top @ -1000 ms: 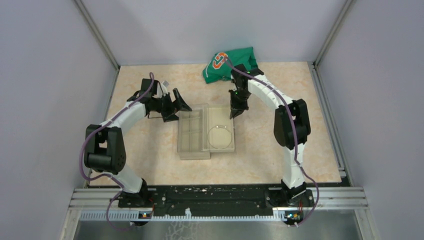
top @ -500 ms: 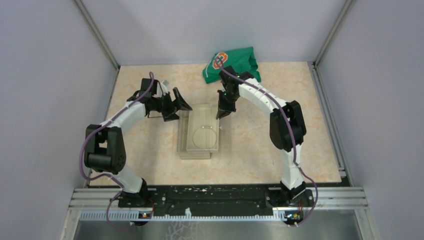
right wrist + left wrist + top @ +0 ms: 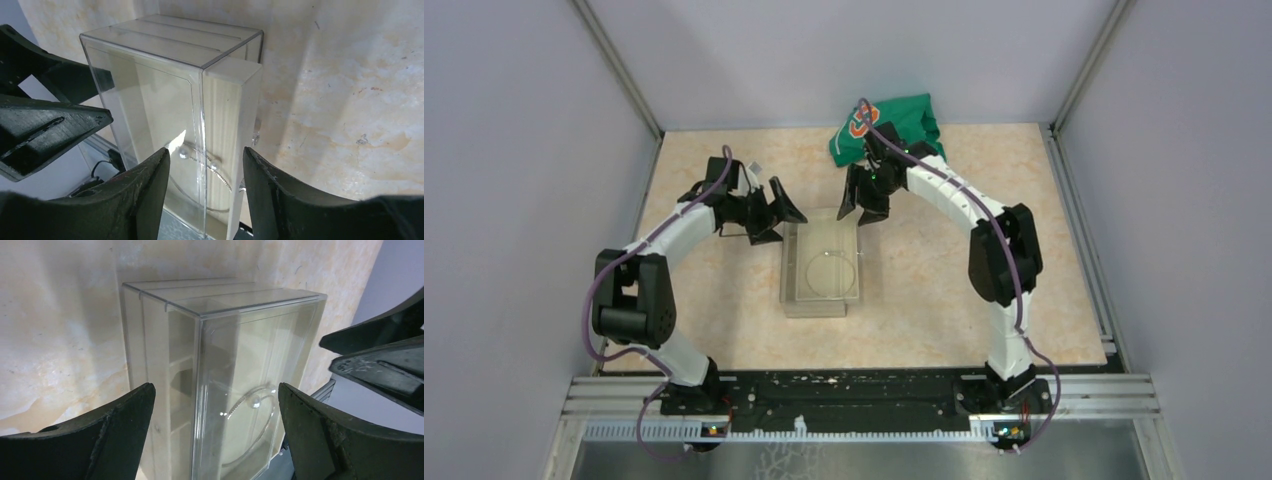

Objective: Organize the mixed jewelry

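Where the clear, sharp-edged plastic box (image 3: 822, 214) covers the matte beige tray (image 3: 814, 309), the thin silvery wire hoop (image 3: 824, 272) lies as a circle beneath its glossy top. Left gripper (image 3: 781, 221): jaws spread wide off the far-left corner. Right gripper (image 3: 862, 208): jaws apart at the far edge, holding nothing.

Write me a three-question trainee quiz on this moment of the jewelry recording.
1. True or false: the hoop lies outside the clear box.
2. What lies at the far edge of the table? A) a green cloth B) a red cup C) a blue book
3. Fill in: the left end effector and the right end effector both stand ___.
Key: 1 false, it shows inside the clear box; 2 A; 3 open.
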Controlling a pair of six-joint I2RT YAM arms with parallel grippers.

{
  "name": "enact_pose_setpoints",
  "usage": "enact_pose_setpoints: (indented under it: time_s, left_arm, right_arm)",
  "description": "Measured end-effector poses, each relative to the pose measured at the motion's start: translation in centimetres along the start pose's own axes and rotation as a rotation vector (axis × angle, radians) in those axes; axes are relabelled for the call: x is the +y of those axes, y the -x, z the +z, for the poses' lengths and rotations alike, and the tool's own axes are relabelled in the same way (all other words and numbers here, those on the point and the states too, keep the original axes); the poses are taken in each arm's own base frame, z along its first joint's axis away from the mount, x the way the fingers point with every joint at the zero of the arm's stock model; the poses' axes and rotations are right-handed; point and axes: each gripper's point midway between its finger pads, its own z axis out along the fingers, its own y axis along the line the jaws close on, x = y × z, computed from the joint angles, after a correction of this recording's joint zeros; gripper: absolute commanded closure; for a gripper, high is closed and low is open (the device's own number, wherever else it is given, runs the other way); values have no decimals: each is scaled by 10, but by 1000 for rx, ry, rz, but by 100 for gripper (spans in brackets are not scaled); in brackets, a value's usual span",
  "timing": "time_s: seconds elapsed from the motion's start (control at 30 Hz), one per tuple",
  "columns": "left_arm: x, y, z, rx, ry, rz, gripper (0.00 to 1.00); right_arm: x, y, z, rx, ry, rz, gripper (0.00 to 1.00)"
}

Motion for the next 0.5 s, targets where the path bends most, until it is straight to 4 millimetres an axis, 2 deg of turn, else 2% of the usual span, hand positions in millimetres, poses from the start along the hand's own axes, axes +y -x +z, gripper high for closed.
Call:
enact_pose_setpoints:
  time_s: [0.2,0.27,0.3,0.37,0.43,0.47,0.5]
  left_arm:
    - [5,2,-9,-27,51,22,2]
    - [4,3,-13,-43,60,36,2]
    - [4,4,-16,-49,64,42,2]
    - [3,4,-19,-58,66,48,2]
    - [2,3,-23,-66,63,54,2]
    - [2,1,-24,-67,62,55,2]
    - [2,-2,-25,-67,60,55,2]
  right_arm:
    - [-13,9,-19,-85,14,30,44]
    - [-23,10,-27,-124,6,56,49]
    - [-28,10,-29,-137,-1,68,54]
    - [-35,9,-33,-161,-14,87,77]
    - [-41,7,-33,-175,-19,109,95]
    - [-43,5,-32,-174,-18,114,100]
    - [-46,2,-29,-172,-18,123,100]
